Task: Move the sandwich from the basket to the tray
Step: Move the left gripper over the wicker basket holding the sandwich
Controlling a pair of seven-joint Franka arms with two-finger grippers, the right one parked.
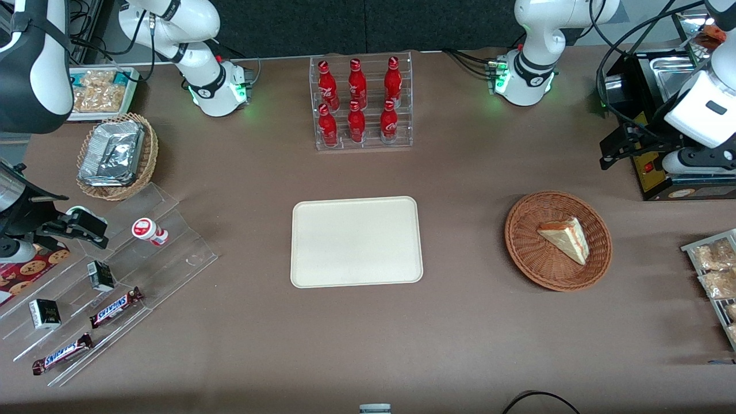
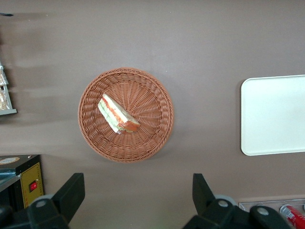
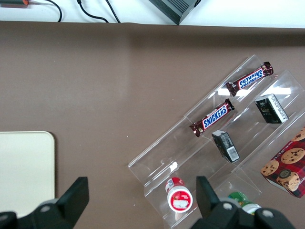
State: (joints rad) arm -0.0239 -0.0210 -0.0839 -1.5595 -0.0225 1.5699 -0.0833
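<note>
The sandwich, a pale wedge in clear wrap with red and green filling, lies in the round reddish-brown wicker basket. The cream tray sits bare at the table's middle, beside the basket toward the parked arm's end. My left gripper hangs high above the table, farther from the front camera than the basket and toward the working arm's end. It is open wide, with only bare table between its black fingers.
A clear rack of red bottles stands farther from the camera than the tray. A black appliance sits close under the gripper. Bagged snacks lie beside the basket. A stepped acrylic rack and a tan basket are at the parked arm's end.
</note>
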